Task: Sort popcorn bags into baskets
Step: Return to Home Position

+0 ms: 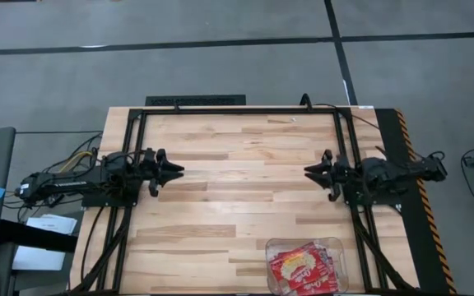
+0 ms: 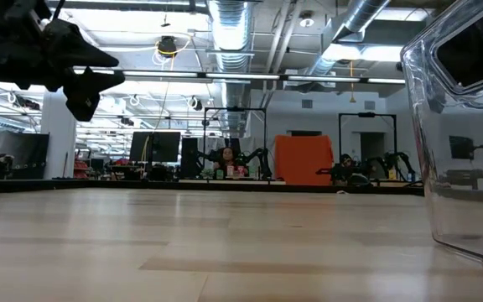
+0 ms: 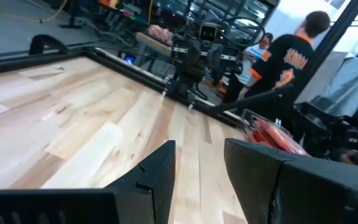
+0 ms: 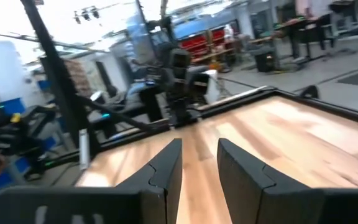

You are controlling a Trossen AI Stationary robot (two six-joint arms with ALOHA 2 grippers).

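Red popcorn bags [image 1: 303, 270] lie heaped in the clear basket [image 1: 336, 245], which sits at the tabletop's [image 1: 237, 189] lower right corner in the high view (the bags overlap, so I cannot count them, though there seem to be several). The left tool [image 1: 176, 170] hangs over the tabletop's left side, fingers parted and holding nothing. The right tool [image 1: 310, 172] faces it from the right side, likewise parted and empty, well apart from the basket.

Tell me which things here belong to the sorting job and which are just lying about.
Job: bags, inside the tub; left gripper and right gripper, both open.
Lying about: papers beside the table; person in the room behind.
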